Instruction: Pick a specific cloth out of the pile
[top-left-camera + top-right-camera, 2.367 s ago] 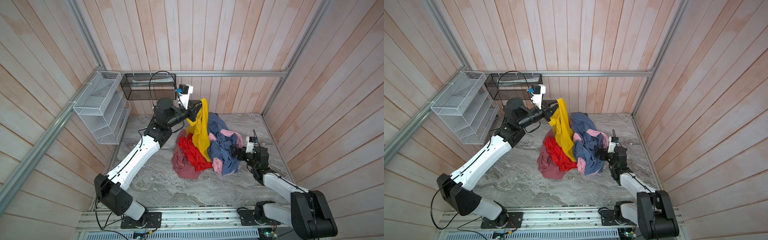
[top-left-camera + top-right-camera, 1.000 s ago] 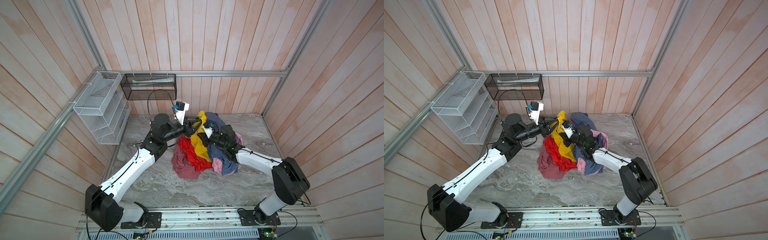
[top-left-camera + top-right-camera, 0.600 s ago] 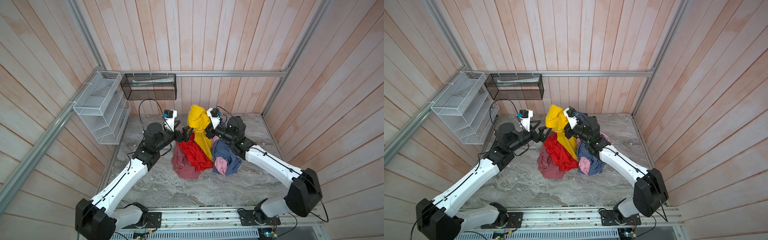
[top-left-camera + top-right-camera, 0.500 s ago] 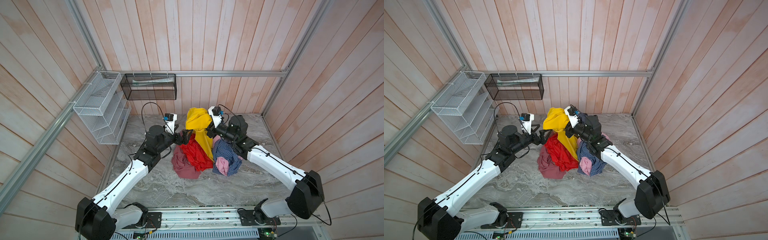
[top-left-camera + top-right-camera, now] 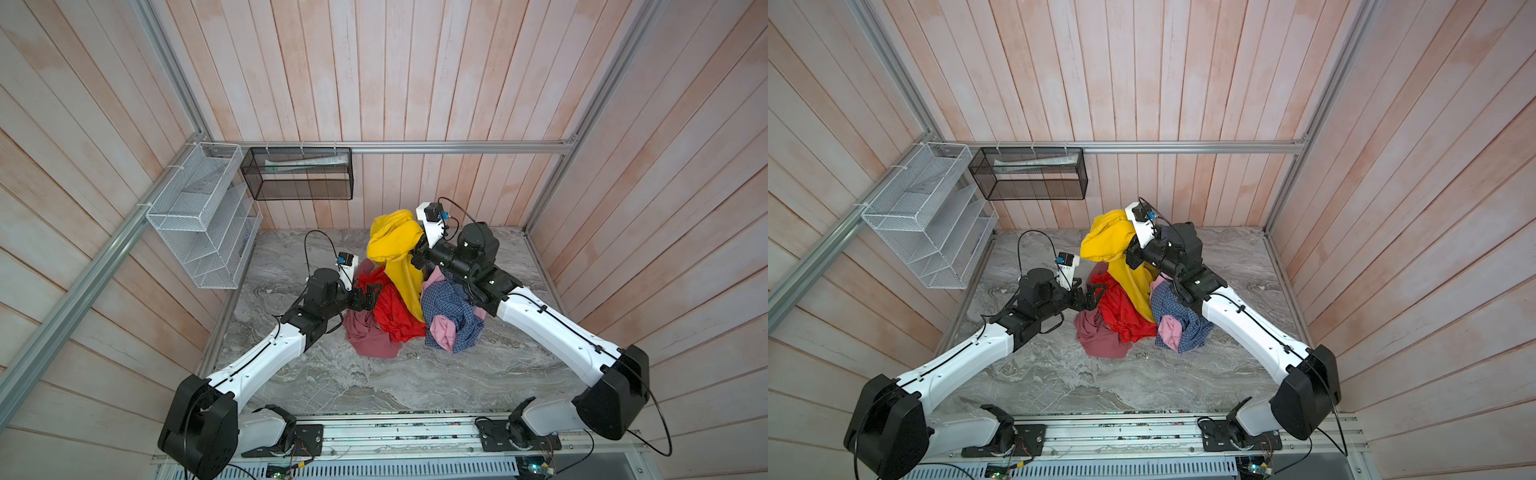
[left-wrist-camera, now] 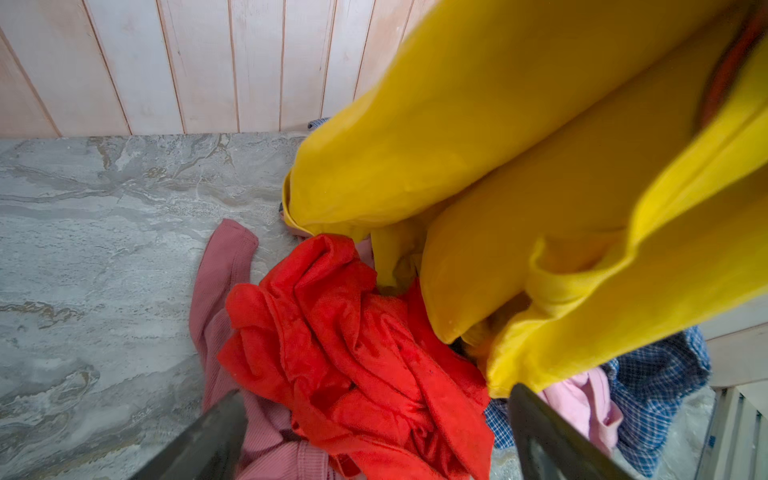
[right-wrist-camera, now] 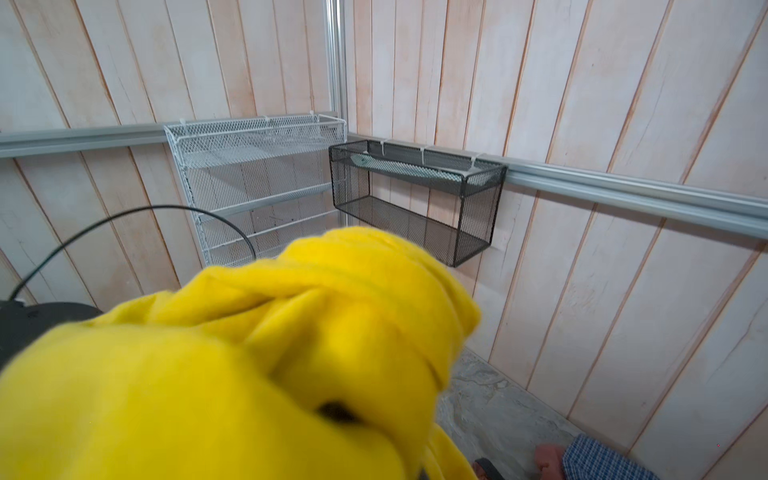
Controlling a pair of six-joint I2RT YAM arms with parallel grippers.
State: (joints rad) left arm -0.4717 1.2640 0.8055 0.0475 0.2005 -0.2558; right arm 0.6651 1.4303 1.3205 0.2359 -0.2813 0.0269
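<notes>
Hanging above pile, plain mustard-yellow soft fabric cloth (image 5: 394, 243) bunched in clamped right gripper (image 5: 417, 254); tail drapes onto heap of red, pink, blue-checked and maroon garments (image 5: 451, 305). Empty left gripper (image 5: 372, 296), jaws spread wide, just beside bright red cloth (image 5: 392, 313). Grey marble tabletop (image 5: 332, 374) beneath.

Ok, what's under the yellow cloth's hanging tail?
The yellow cloth hangs down onto the red cloth, with the blue-checked garment alongside. Whatever lies directly beneath the tail between those two is covered.
</notes>
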